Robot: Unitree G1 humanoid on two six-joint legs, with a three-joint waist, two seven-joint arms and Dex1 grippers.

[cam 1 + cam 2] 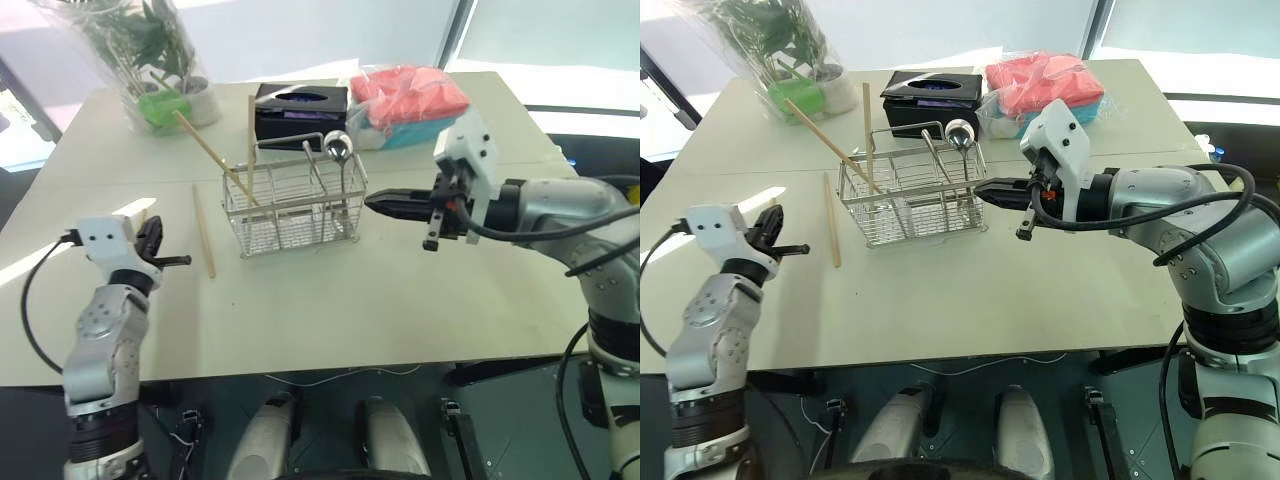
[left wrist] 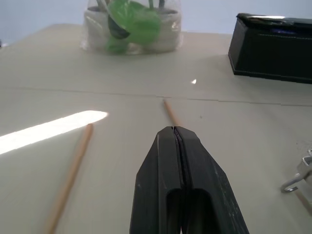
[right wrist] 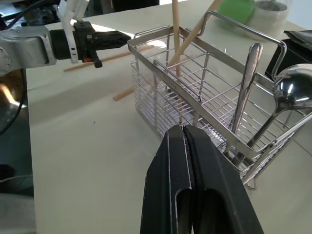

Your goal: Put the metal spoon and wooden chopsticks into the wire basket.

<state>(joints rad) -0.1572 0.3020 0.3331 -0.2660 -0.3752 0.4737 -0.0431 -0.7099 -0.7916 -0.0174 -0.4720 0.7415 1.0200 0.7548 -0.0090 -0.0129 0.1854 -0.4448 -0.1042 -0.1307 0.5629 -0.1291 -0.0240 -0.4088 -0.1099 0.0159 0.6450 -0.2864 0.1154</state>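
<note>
The wire basket (image 1: 295, 205) stands mid-table. The metal spoon (image 1: 337, 146) stands in its right end, bowl up, beside another metal handle (image 3: 246, 83). Two wooden chopsticks rise out of the basket's left end, one upright (image 1: 251, 130) and one leaning left (image 1: 205, 143). A further chopstick (image 1: 203, 230) lies flat on the table left of the basket. The left wrist view shows two sticks on the table, one stick (image 2: 68, 180) off to the side and another stick (image 2: 170, 112) just past the fingertips. My left gripper (image 1: 178, 262) is shut and empty, low beside that flat chopstick. My right gripper (image 1: 385, 205) is shut and empty, hovering just right of the basket.
A black tissue box (image 1: 300, 105) sits behind the basket. A wrapped potted plant (image 1: 160, 60) is at the back left and a pink packet (image 1: 410, 100) at the back right. Bare table lies in front of the basket, up to the near edge.
</note>
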